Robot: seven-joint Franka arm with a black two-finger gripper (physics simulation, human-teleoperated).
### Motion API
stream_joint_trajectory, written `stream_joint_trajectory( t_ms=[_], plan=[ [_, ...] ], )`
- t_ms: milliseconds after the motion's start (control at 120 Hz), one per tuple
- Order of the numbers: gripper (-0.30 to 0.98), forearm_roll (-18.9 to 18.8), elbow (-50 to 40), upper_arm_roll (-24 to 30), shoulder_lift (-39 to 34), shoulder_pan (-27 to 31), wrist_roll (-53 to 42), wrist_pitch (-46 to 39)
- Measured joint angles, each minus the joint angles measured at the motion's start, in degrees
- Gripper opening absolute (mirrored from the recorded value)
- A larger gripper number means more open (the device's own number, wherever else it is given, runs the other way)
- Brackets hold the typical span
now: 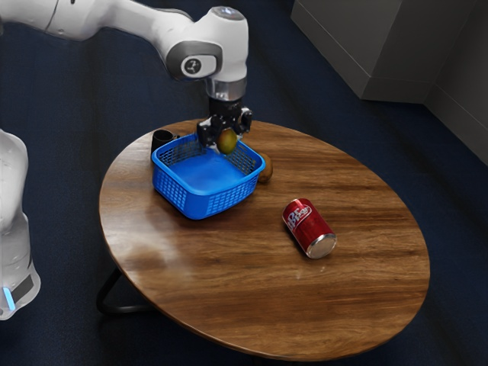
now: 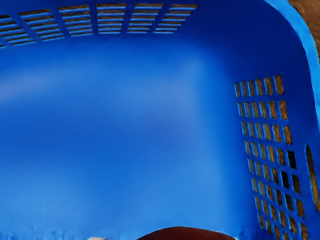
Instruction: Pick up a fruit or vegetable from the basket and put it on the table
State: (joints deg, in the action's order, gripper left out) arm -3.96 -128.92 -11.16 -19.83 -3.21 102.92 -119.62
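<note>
A round wooden table [image 1: 366, 282] carries everything, with bare wood toward the exterior view's right and near edge, where there seems ample room to set something down. A white robot arm [image 1: 210, 47] reaches over it from the exterior view's upper left.

A blue plastic basket [image 1: 172, 191] stands upright, its open top giving access from above; the wrist view looks down at its floor and slotted walls. The black hand [image 1: 225, 133] points downward near the basket's far rim, closed on a fruit, gripping it from two sides so it does not drop.

A red soda can [image 1: 306, 226] lies on its side, apart from the basket; a nudge could roll it. A black cup [image 1: 158, 140] is beside the basket, and a brown rounded item [image 1: 265, 168] is partly hidden behind it.

Smallest is the yellow-green and orange fruit [image 1: 228, 141], held up probably to clear the rim. It likely needs moving past the wall, then lowering gently onto bare wood.
</note>
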Motion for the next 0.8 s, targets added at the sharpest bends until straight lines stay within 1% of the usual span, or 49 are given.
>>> stream_joint_trajectory(
  t_ms=[33,117,167,258,408,525,608,725,800],
  plan=[
    [0.26,0.36,2.51,0.22,0.59,-0.19,-0.12,1.16],
    [0.25,1.86,11.83,0.37,5.17,-0.3,-0.71,4.51],
    [0.24,2.69,18.91,0.33,10.22,-0.2,-1.1,6.96],
    [0.22,5.78,29.85,-0.58,20.03,0.54,-2.48,10.56],
    [0.19,10.21,44.43,-0.8,33.19,3.03,-5.27,15.1],
    [0.19,12.66,56.02,-0.37,42.55,2.77,-7.31,18.63],
    [0.19,14.0,61.4,0.2,47.43,2.49,-8.64,20.4],
    [0.19,14.89,64.59,0.86,50.12,2.41,-10.3,21.88],
    [0.37,15.1,65.55,1.41,50.46,2.42,-11.64,22.11]
  ],
)
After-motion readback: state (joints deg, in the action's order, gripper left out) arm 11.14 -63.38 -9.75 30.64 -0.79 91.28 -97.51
